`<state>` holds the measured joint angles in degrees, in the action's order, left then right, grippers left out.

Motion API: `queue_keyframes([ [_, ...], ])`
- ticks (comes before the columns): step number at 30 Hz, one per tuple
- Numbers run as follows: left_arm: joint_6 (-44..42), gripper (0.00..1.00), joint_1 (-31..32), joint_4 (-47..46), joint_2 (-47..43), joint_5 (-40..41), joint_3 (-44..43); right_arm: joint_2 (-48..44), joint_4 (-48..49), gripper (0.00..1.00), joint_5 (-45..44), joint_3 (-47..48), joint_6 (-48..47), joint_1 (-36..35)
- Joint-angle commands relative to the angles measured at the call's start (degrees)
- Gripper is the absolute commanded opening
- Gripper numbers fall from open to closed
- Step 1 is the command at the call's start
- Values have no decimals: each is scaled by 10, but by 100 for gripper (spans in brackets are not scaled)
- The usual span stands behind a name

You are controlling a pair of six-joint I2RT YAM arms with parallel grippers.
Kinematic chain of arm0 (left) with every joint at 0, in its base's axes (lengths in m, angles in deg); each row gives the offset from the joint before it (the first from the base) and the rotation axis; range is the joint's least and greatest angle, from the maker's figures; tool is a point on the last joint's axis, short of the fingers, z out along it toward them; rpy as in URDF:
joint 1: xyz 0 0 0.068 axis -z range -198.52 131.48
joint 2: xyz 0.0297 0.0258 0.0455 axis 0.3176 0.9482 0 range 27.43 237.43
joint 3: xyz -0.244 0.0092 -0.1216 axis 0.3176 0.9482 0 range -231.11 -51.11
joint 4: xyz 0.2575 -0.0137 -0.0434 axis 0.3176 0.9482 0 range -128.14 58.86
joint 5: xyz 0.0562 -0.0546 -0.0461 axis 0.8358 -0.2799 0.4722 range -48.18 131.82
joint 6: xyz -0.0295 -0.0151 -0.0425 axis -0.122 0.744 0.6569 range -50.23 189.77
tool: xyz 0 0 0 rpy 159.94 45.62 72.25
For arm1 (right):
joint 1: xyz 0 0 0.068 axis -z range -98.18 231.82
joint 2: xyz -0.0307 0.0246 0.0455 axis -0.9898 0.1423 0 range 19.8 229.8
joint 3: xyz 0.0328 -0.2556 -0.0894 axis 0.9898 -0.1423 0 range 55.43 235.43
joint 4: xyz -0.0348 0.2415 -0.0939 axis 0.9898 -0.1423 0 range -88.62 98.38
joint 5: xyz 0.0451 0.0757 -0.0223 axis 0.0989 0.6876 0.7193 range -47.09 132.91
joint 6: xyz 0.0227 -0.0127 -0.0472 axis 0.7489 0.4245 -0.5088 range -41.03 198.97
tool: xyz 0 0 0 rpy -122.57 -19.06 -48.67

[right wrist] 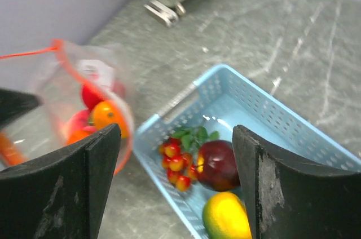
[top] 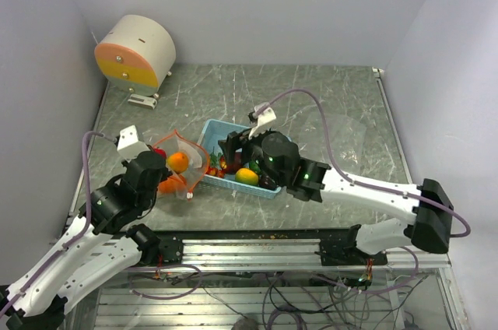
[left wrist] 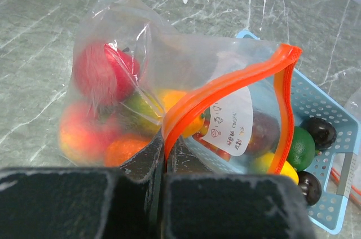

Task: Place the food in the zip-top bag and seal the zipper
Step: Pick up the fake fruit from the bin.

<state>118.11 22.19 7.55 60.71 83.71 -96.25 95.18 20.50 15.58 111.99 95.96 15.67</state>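
Note:
A clear zip-top bag with an orange zipper rim stands open left of the light blue basket. My left gripper is shut on the bag's rim. Inside the bag are a red apple, a peach, an orange piece and a green piece. My right gripper is open and empty above the basket. Under it lie a cherry cluster, a dark red apple and a yellow-green fruit. Green and dark purple pieces lie in the basket too.
A round white and orange device stands at the back left corner. A clear plastic sheet lies right of the basket. Walls close the table on the left, back and right.

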Motion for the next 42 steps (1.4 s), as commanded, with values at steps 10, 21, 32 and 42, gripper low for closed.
queue_keyframes([
  [10, 3, 7, 0, -5, -19, 10, -1, 167, -56, 57, 278, 54, 74, 99],
  [21, 1, 7, 1, 4, -48, 8, -8, 315, -144, 57, 312, 172, 60, 104],
  [32, -3, 7, 0, 3, -50, 5, -10, 358, -230, 54, 287, 197, 47, 104],
  [42, -2, 7, 1, 5, -63, 11, -11, 430, -231, 61, 299, 213, 35, 104],
])
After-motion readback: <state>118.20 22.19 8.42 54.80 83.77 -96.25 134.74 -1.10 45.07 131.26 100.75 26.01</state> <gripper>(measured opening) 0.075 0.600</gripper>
